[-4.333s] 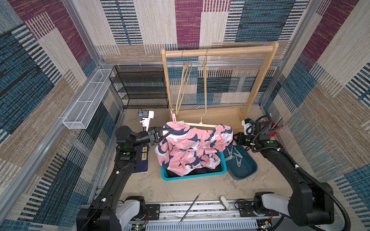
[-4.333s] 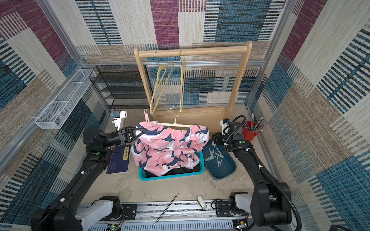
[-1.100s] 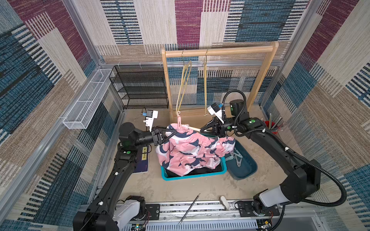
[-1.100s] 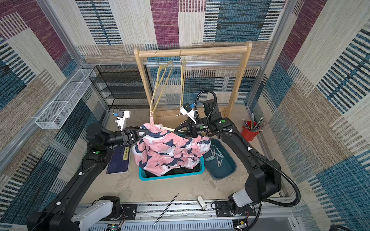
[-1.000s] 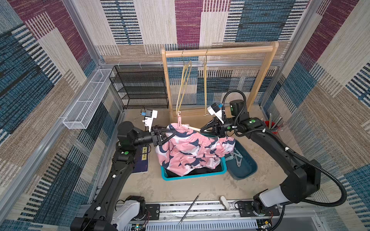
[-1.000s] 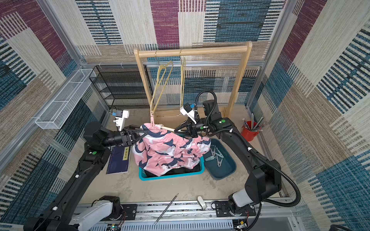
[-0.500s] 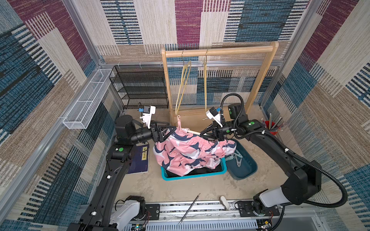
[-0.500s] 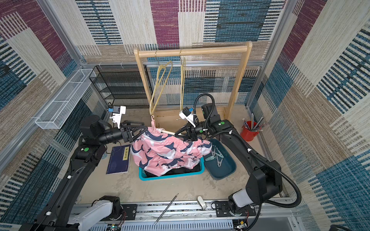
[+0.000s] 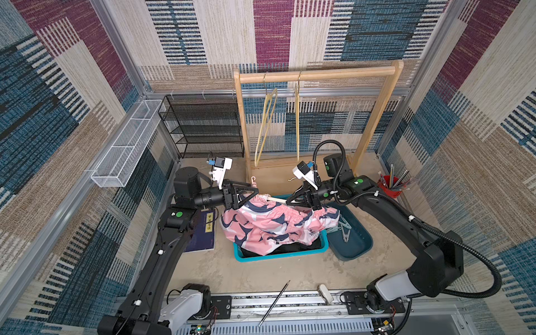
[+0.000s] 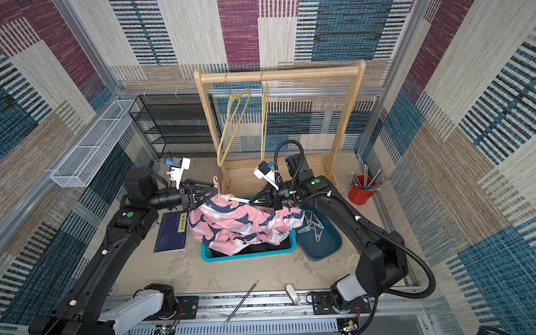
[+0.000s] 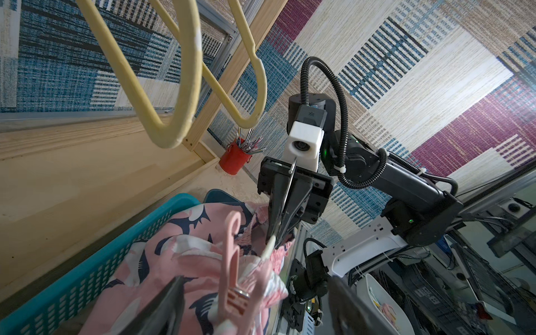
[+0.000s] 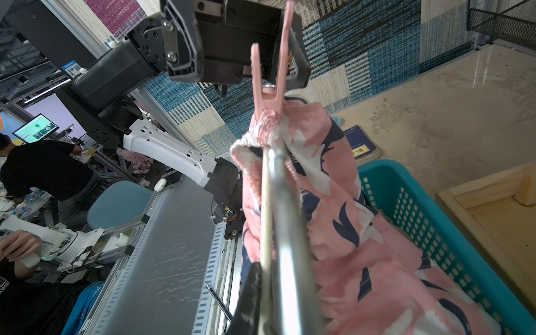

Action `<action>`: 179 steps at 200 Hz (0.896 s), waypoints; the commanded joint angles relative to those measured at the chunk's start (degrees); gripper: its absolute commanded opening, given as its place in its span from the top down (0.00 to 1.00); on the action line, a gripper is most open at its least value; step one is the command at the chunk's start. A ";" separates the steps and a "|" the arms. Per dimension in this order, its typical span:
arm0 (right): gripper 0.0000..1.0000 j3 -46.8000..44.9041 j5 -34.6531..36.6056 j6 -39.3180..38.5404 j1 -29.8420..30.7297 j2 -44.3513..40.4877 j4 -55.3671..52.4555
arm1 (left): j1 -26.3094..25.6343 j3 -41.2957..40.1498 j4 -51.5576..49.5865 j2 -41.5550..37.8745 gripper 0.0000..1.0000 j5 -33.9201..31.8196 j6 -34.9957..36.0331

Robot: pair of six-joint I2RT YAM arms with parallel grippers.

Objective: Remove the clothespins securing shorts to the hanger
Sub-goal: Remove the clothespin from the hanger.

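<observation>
- My left pincer [image 9: 256, 192] is released. Its 2 fingers [image 11: 166, 304] are spread on either side of 1 pink clothespin [image 11: 232, 258], and I cannot tell whether either finger touches it.
- The pink clothespin stands upright at the end of the hanger [image 12: 280, 220] nearest my left arm. It bites the gathered waistband of the shorts [image 9: 269, 224], which are pink with a navy-and-white print.
- My right pincer [image 9: 288, 200] is clenched on the hanger near its wire hook and holds it roughly level above the teal basket [image 9: 278, 255]. The shorts hang down over that basket.
- I judge the pink clothespin to be light, stiff plastic with a metal spring, and its smooth tapered handles may slip.
- The place to take hold is on its 2 splayed handle ends, above the spring. Squeezing them together should open the mouth so the pin lifts clear.
- The shorts look soft and limp. Pulling without a full squeeze would likely drag the fabric and twist the hanger.
- The hanger is thin and rigid and is gripped at 1 place only, so it could pivot under a hard push.
- Loose clothespins [image 9: 343, 229] lie in a dark tray [image 9: 358, 249] just beside the teal basket.
</observation>
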 commanded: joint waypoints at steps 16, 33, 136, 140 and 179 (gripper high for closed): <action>1.00 0.57 -2.26 0.06 0.17 0.15 1.61 | -0.75 -0.75 0.18 -0.10 0.32 3.06 1.91; 1.00 0.65 -2.93 0.19 0.43 0.46 1.56 | -1.02 -0.84 0.18 0.11 0.35 3.13 1.90; 1.00 0.39 -1.23 -0.15 1.93 1.24 1.38 | -1.46 -0.58 0.44 0.56 0.65 2.81 1.72; 1.00 0.39 -1.23 -0.08 1.96 1.33 1.52 | -1.46 -0.58 0.43 0.60 0.67 2.79 1.72; 1.00 0.17 -1.06 0.29 1.98 1.69 1.65 | -1.51 -0.49 0.44 0.60 0.83 2.74 1.82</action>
